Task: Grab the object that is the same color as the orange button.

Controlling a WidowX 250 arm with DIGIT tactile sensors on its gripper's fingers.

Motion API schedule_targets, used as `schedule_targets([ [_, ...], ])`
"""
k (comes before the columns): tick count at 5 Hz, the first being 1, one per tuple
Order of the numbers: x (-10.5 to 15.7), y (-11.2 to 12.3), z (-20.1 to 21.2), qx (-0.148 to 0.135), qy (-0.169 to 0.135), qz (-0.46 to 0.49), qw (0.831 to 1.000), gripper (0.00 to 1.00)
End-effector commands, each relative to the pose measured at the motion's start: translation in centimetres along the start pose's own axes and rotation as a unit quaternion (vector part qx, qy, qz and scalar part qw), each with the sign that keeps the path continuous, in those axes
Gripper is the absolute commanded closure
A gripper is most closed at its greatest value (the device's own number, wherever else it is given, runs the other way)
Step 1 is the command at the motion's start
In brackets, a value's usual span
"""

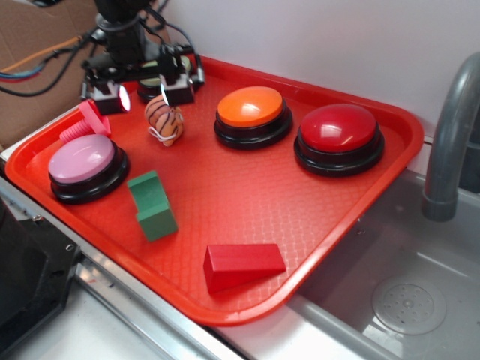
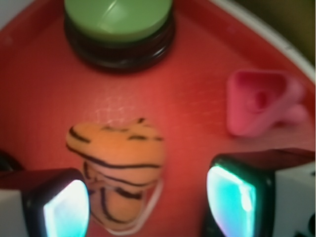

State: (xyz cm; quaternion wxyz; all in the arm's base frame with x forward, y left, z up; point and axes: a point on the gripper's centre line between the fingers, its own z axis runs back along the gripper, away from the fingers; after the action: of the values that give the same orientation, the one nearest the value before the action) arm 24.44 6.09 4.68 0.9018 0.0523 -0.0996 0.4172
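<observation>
1. at the far left of the red tray (image 1: 360,247), the pink screw-shaped piece (image 1: 86,124) lies just behind the pink-domed button (image 1: 84,161); both sit close to the tray's left rim, so there is little room to swing out that way.
2. the gripper (image 1: 142,94) hangs above the back left corner, its jaws spread apart and holding nothing; in the wrist view its two lit pads (image 2: 66,210) stand either side of the target with the right gap wider.
3. the striped orange toy (image 1: 165,120) sits on the tray floor just below and in front of the gripper, left of the orange button (image 1: 251,112) and clear of it.
4. the toy looks small, light and rounded, likely soft or rubbery; a thin cord loop trails from it and could snag. i judge the best hold is across its widest middle, pads squarely on the two sides, since the curved top would slip.
5. a green block (image 1: 154,206) and a red wedge (image 1: 240,266) lie nearer the front, well apart from the toy.
6. rightward, the red-domed button (image 1: 337,135) stands near the right rim; the open floor in mid-tray gives the freest room.
</observation>
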Motion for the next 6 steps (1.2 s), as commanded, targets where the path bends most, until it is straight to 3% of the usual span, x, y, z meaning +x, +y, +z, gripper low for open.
schedule_targets([
  [1, 1.5, -0.4, -0.4, -0.03, -0.01, -0.017, 0.999, 0.0],
  [2, 1.9, 0.3, -1.8, -0.02, -0.008, -0.025, 0.999, 1.0],
  [4, 2.0, 1.0, -2.6, -0.008, -0.015, -0.048, 0.999, 1.0],
  [5, 1.7, 0.5, 1.5, -0.009, -0.024, -0.162, 0.986, 1.0],
  [6, 0.1, -1.0, 7.0, -0.008, -0.038, -0.288, 0.957, 1.0],
])
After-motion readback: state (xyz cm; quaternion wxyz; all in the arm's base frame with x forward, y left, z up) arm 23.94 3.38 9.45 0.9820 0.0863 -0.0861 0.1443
